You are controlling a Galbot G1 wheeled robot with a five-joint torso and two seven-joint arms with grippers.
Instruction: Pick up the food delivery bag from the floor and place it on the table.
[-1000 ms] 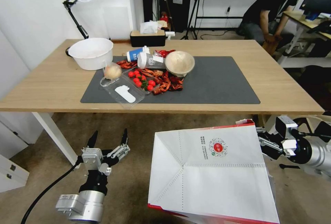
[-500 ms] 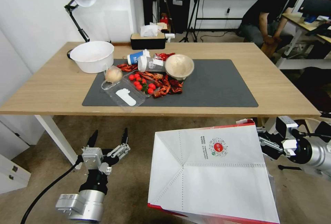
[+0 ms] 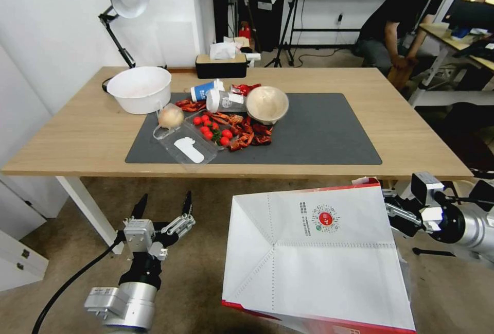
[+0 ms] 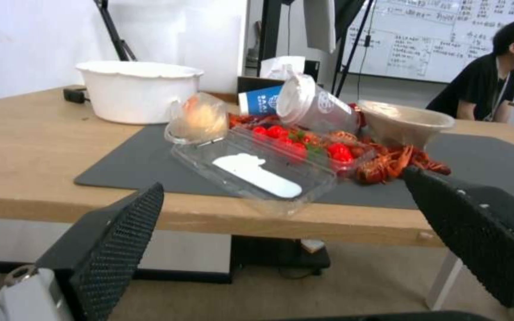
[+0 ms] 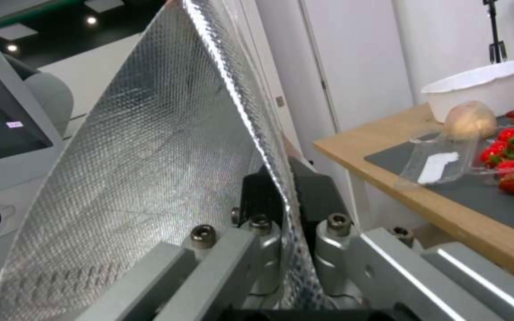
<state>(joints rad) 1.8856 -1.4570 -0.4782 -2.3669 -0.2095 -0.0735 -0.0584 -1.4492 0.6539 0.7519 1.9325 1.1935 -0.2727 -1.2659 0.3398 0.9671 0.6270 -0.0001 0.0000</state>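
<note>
Left gripper [image 3: 162, 205] is just held level near table height, its 2 fingers spread wide with nothing between. Right gripper [image 5: 287, 203] is pinched on the food delivery bag [image 3: 319, 257] wall, bag held up, below the table [image 3: 82, 133] edge.

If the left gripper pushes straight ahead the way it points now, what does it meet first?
Probably the table front edge: the open left gripper faces it, jaws empty, with the clear tray overhanging just above. Depth is uncertain.
</note>
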